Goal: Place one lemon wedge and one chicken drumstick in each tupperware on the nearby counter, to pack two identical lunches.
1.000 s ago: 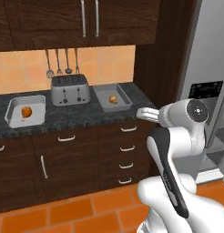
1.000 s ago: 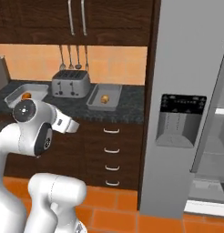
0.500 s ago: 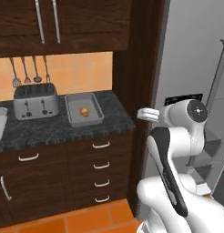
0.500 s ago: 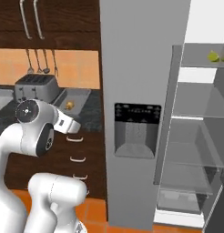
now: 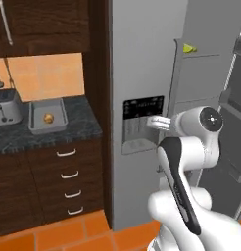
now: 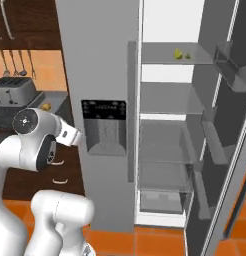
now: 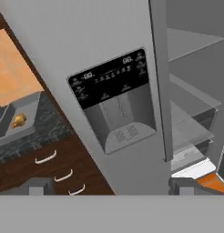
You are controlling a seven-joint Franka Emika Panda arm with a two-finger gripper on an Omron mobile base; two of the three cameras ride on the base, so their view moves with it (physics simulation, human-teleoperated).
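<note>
A grey tupperware (image 5: 35, 109) stands on the black counter (image 5: 85, 123) beside the fridge. It holds a golden-brown piece (image 5: 48, 118) that looks like a chicken drumstick. The hand view shows that tupperware (image 7: 29, 105) at far left with the piece (image 7: 18, 120) inside. Two small yellow-green lemon wedges (image 6: 178, 53) lie on the top shelf of the open fridge, and one lemon wedge (image 5: 189, 48) peeks past the door edge. My gripper (image 7: 111, 184) is open and empty, facing the fridge's dispenser panel (image 7: 114, 98), well away from the food.
The grey fridge door (image 5: 142, 63) with its dispenser stands straight ahead. The open compartment with glass shelves (image 6: 167, 97) is to the right, its swung-out door (image 6: 230, 120) at far right. A toaster (image 5: 5, 108) stands at the counter's left, above dark drawers (image 5: 66, 176).
The whole picture has shifted: the base has moved right, sliding the counter and toaster to the left and bringing the open fridge into view. The arm holds its pose, gripper still open.
</note>
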